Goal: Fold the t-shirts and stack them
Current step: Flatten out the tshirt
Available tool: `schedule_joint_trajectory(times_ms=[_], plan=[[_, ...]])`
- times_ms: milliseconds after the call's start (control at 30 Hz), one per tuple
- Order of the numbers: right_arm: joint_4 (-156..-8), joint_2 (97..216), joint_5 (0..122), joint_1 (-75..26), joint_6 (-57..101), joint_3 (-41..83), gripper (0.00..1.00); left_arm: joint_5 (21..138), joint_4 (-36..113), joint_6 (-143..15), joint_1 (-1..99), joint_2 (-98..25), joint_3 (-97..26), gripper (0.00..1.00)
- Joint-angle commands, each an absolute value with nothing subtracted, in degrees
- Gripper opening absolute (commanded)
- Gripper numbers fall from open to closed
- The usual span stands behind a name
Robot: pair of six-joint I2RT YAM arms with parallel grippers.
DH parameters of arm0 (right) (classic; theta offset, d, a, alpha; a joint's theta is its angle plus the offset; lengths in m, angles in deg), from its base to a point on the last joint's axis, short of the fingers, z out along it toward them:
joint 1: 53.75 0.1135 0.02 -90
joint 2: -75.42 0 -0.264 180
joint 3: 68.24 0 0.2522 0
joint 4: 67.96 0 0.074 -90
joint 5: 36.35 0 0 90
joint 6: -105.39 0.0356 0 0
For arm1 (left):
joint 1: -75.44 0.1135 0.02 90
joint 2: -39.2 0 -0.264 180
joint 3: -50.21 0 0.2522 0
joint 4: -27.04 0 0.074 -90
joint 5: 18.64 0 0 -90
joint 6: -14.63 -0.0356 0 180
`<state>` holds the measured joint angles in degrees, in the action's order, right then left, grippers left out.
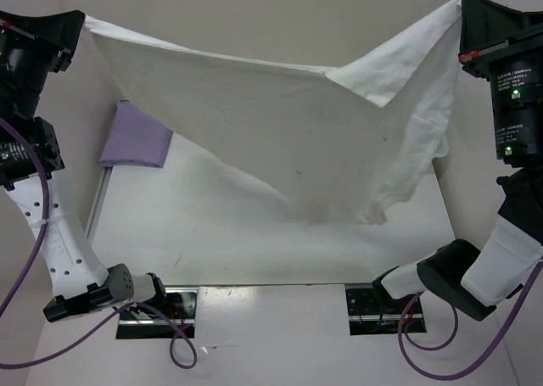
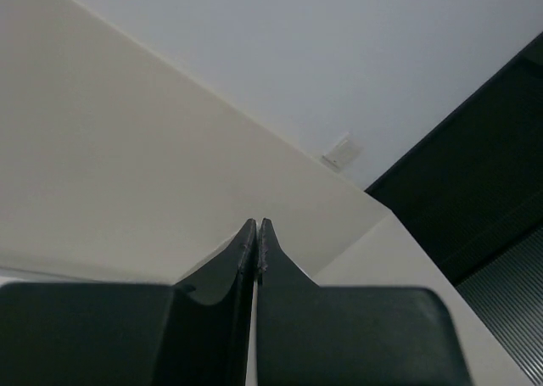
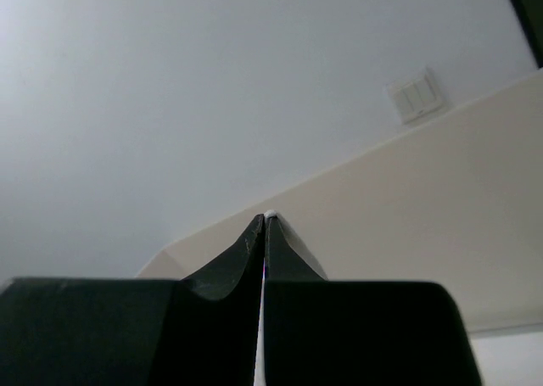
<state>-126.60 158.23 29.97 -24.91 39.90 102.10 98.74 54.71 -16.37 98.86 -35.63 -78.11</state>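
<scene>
**White t-shirt hanging stretched between two clenched claws**

At the far left of the overhead view, the left claw (image 1: 83, 21) is sitting high and gripping one corner of the white t-shirt (image 1: 280, 123). In its own wrist view, its two dark fingers (image 2: 242, 259) are pressing flat together and pointing up at a pale wall. Only a thin light line is showing in the seam between them.

Below and just right of that claw, the purple t-shirt (image 1: 136, 137) is lying folded on the worktop (image 1: 254, 250) near its left edge, well apart from both claws. The raised white cloth is hiding its far corner.

The white t-shirt is spanning the whole scene, held up off the worktop. Its upper edge is sagging in the middle, and its bulk is drooping toward the lower right. Whether the lowest hem is touching the worktop I cannot tell. Near the right end, a flap is folding over the front of the cloth.

At the far right, the right claw (image 1: 465, 8) is sitting even higher and clenching the shirt's other corner. In its wrist view, its fingers (image 3: 284, 259) are closing tight, with a sliver of white cloth peeking out at their tips.
</scene>
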Motion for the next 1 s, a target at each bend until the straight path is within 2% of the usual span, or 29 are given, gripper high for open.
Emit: schedule_joint_trajectory(times_ms=[0,100,200,367,433,600,767,967], plan=[[-120.06,162.50,26.24,-25.27,32.19,101.90,0.00,99.14,54.34,-13.15,99.44,-39.63,-80.80,0.00],[-116.08,169.60,23.08,-25.27,26.12,97.84,0.00,99.14,52.93,-13.15,98.83,-41.75,-77.56,0.00],[-116.89,177.00,24.02,-25.27,23.57,98.47,0.00,94.66,51.70,-16.74,96.37,-42.37,-68.25,0.00],[-121.00,186.68,41.59,-37.11,29.97,99.07,0.00,90.11,49.85,-20.96,91.36,-47.45,-58.06,0.00],[-121.01,189.57,45.55,-38.54,30.67,98.29,0.00,89.56,48.71,-20.97,89.25,-51.32,-57.33,0.00],[-118.64,196.27,49.87,-40.56,34.98,105.30,0.00,89.90,50.20,-20.45,87.14,-63.36,-68.29,0.00],[-112.85,192.60,49.88,-40.56,39.02,108.56,0.00,89.20,52.22,-19.91,88.27,-64.69,-83.49,0.00],[-106.50,187.58,50.05,-40.56,41.05,108.56,0.00,91.67,51.60,-17.63,92.84,-64.16,-89.67,0.00]])
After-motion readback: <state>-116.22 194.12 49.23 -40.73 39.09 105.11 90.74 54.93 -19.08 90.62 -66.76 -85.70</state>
